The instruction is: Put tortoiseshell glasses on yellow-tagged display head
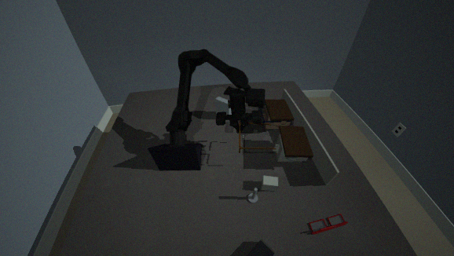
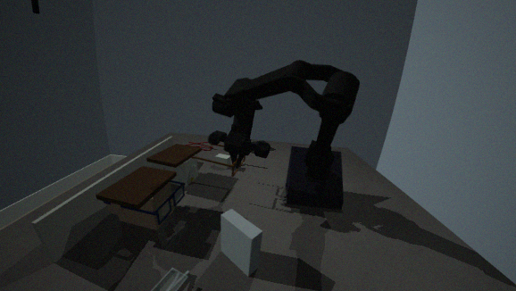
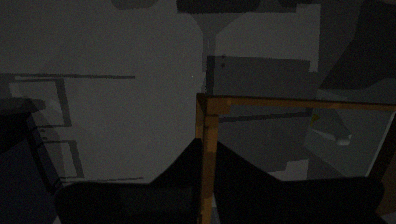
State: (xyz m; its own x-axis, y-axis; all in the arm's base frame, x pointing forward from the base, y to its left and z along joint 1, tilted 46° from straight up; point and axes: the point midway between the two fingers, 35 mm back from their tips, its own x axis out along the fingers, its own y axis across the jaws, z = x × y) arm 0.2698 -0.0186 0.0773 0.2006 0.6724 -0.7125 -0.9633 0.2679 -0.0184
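My gripper [image 1: 240, 126] [image 2: 237, 164] [image 3: 203, 144] points down and is shut on the front frame of the tortoiseshell glasses [image 1: 239, 138] [image 3: 300, 103]. They hang above the table, temples open and reaching toward the heads. The head with the yellow tag [image 1: 280, 152] [image 3: 360, 117] is pale with a brown slab top; its small yellow tag [image 3: 314, 118] shows in the wrist view. One temple reaches close to its face; contact cannot be told. The other temple runs toward the gap between the heads. The other head [image 2: 138, 216], tan under a brown top, wears blue glasses [image 2: 164, 212].
A low pale wall [image 1: 314, 134] stands behind the heads. A white box [image 1: 270, 181] [image 2: 222, 156] and a small white stand [image 1: 253, 198] are near the tagged head. Red glasses [image 1: 329, 226] [image 2: 201, 145] lie farther off. A white block [image 2: 241, 243] stands on the other head's side.
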